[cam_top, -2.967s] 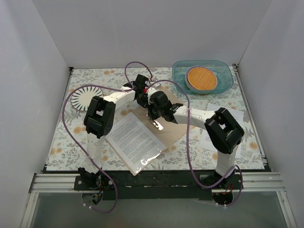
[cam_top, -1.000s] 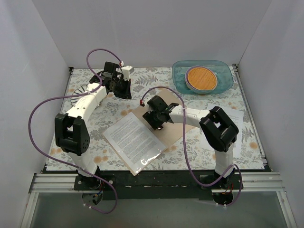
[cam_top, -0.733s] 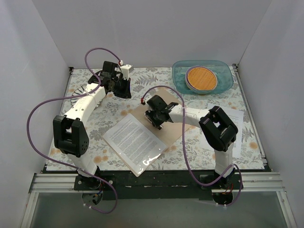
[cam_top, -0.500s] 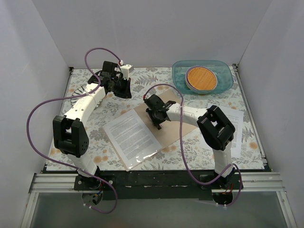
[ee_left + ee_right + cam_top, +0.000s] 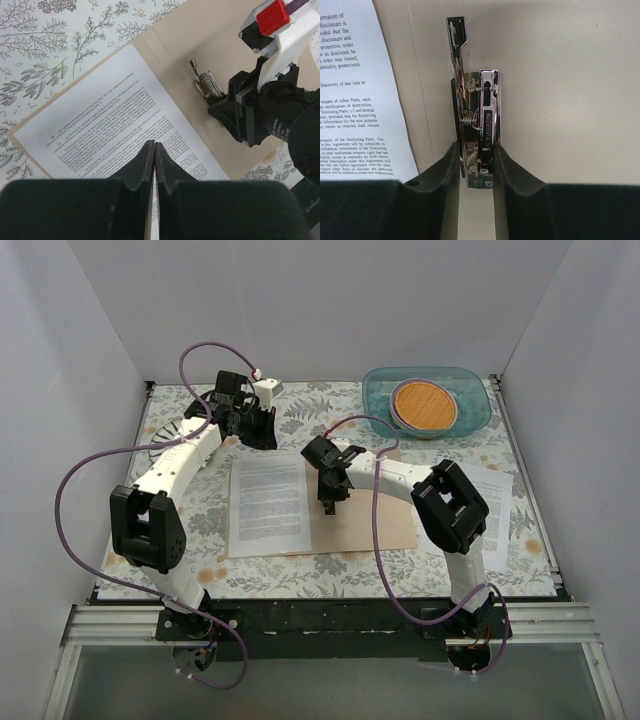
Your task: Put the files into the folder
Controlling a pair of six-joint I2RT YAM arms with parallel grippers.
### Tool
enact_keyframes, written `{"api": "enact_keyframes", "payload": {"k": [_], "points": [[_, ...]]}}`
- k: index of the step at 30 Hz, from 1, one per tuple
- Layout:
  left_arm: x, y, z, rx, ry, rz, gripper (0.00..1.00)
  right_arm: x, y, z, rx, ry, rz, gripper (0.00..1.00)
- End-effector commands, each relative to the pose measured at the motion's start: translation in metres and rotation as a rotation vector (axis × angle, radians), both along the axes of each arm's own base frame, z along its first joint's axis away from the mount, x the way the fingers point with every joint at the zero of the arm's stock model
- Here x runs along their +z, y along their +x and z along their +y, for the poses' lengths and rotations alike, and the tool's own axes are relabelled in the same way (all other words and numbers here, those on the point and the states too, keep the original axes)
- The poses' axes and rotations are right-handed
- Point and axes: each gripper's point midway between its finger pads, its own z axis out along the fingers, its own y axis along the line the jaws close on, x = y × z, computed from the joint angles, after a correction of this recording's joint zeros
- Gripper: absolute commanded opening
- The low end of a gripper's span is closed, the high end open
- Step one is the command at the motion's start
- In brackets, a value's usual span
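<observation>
One folder (image 5: pixel 365 525), open flat on the table (image 5: pixel 180 530), with one sheet (image 5: pixel 268 502) on its left cover. Right gripper (image 5: pixel 474 147) pinches the clip (image 5: pixel 480 115) at the spine. Left gripper (image 5: pixel 153 147), fingers pressed together, hangs near the folder's far edge. Second sheet (image 5: pixel 492 485) lies near the table's right edge

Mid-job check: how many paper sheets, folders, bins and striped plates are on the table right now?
Paper sheets: 2 (one lying on the folder, one loose at far right)
Folder: 1, lying open
Blue bin: 1
Striped plate: 1
Total: 5
</observation>
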Motion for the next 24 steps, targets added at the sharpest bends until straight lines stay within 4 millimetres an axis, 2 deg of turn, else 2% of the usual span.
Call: {"api": "enact_keyframes", "payload": {"k": [1,3,4,6,7,8,9,13,14,16,17,18,19,20,21,22,23,24], "points": [[0.029,-0.008,-0.001,-0.029,-0.02,-0.078,0.0,0.003,-0.004,0.011,-0.057,0.029,0.036,0.24],[0.03,-0.007,0.0,-0.025,-0.018,-0.08,0.0,0.014,-0.002,0.014,-0.044,0.052,0.019,0.36],[0.031,-0.006,0.0,-0.026,-0.017,-0.083,0.0,0.018,-0.001,0.013,-0.034,0.052,0.01,0.5],[0.033,-0.005,-0.001,-0.025,-0.018,-0.08,0.0,0.033,0.001,0.013,-0.013,0.062,-0.016,0.64],[0.036,-0.003,-0.001,-0.023,-0.02,-0.087,0.0,0.038,0.001,0.011,-0.003,0.062,-0.021,0.83],[0.037,-0.002,-0.001,-0.021,-0.02,-0.09,0.0,0.041,-0.001,0.009,0.013,0.055,-0.023,0.96],[0.038,-0.001,-0.002,-0.022,-0.02,-0.092,0.0,0.046,-0.003,0.008,0.019,0.057,-0.024,0.99],[0.042,0.002,-0.002,-0.012,-0.026,-0.095,0.0,0.046,-0.019,-0.01,0.039,0.017,0.011,0.99],[0.043,0.002,-0.003,-0.01,-0.03,-0.095,0.0,0.039,-0.029,-0.021,0.039,-0.014,0.039,0.99],[0.045,0.003,-0.004,-0.007,-0.038,-0.096,0.0,0.052,-0.035,-0.036,0.027,-0.017,0.018,0.98],[0.048,0.004,-0.008,-0.011,-0.038,-0.105,0.0,0.047,-0.043,-0.052,0.006,-0.041,0.029,0.99],[0.051,0.005,-0.013,-0.017,-0.042,-0.116,0.0,0.066,-0.045,-0.066,-0.032,-0.014,-0.013,0.98],[0.054,0.005,-0.018,-0.025,-0.046,-0.128,0.0,0.07,-0.04,-0.087,-0.093,-0.009,-0.023,0.99],[0.055,0.0,-0.035,-0.062,-0.052,-0.138,0.0,0.074,-0.039,-0.103,-0.134,-0.001,-0.037,0.98],[0.054,0.003,-0.049,-0.087,-0.056,-0.143,0.0,0.076,-0.048,-0.13,-0.186,0.0,-0.052,0.99],[0.053,0.001,-0.063,-0.11,-0.049,-0.143,0.0,0.078,-0.041,-0.159,-0.285,0.004,-0.064,0.98],[0.047,-0.01,-0.091,-0.177,-0.044,-0.13,0.0,0.077,-0.043,-0.178,-0.335,-0.003,-0.066,0.99],[0.043,-0.006,-0.111,-0.211,-0.045,-0.121,0.0,0.078,-0.049,-0.199,-0.391,-0.005,-0.081,0.98]]}}
